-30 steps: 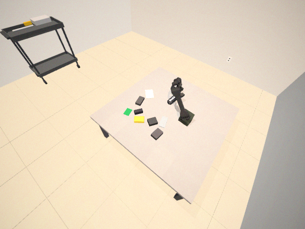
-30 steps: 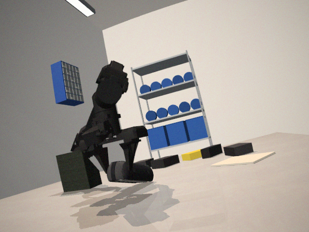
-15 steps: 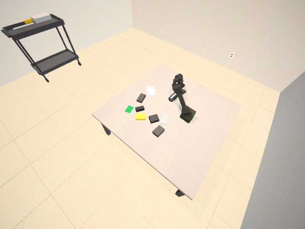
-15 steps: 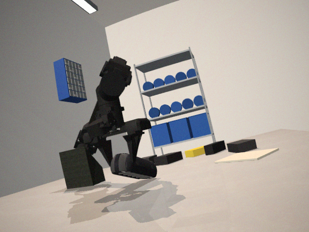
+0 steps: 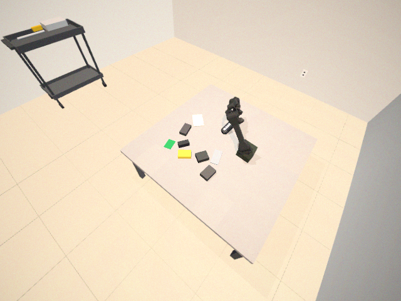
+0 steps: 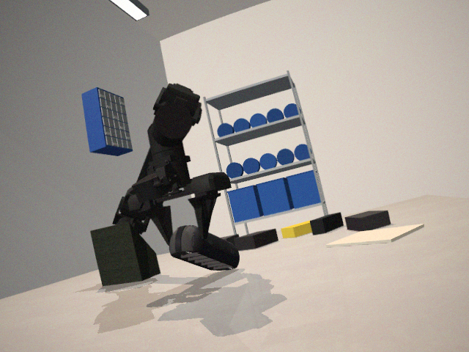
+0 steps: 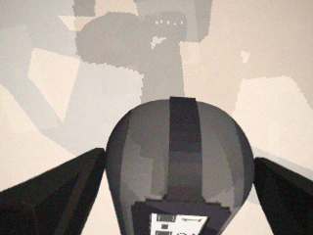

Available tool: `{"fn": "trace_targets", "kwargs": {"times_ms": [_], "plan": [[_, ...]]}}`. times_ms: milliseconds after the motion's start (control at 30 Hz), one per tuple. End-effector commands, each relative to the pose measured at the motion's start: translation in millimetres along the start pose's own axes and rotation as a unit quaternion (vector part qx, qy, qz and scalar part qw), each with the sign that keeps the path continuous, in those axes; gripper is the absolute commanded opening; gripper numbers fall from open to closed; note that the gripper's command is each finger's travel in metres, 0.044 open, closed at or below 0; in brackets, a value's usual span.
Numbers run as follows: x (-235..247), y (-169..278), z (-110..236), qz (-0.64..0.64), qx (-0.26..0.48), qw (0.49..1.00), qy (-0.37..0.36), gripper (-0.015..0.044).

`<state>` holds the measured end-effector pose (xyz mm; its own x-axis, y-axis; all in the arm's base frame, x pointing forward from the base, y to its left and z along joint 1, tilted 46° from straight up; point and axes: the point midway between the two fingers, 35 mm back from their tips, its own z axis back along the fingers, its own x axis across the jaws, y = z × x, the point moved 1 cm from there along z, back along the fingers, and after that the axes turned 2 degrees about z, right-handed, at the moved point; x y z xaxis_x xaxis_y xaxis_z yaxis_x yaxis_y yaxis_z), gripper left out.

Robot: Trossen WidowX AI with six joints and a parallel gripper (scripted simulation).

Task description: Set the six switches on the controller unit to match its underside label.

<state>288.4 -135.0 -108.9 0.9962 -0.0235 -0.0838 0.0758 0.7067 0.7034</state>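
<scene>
Top: gripper (image 5: 228, 126) clamped on controller unit (image 5: 226, 127), held off tabletop (image 5: 275, 181); other modules lie well apart.
Ext: unit (image 6: 204, 250) hangs tilted betw fingers (image 6: 204, 218), clear of the surface.
Wrist: unit's label (image 7: 177, 225) faces cam, underside up.

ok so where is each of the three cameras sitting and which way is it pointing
Top: high above a room corner, looking down at the bench, the whole arm and the scattered parts.
Exterior: low at bench level, looking up past the arm's base toward blue shelving.
Wrist: on the arm, looking along the gripper; both dark jaws frame the edges.
Shared: exterior and wrist both show the controller unit clamped and lifted off the bench; top and exterior share the yellow block.
</scene>
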Motion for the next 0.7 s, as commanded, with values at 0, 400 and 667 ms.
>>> {"fn": "trace_targets", "kwargs": {"times_ms": [0, 400, 667], "plan": [[2.0, 3.7, 8.0, 0.004, -0.003, 1.0, -0.005, 0.0336], [2.1, 10.5, 14.9, 0.004, -0.003, 1.0, -0.005, 0.0336], [2.2, 15.3, 19.3, 0.004, -0.003, 1.0, -0.005, 0.0336]]}}
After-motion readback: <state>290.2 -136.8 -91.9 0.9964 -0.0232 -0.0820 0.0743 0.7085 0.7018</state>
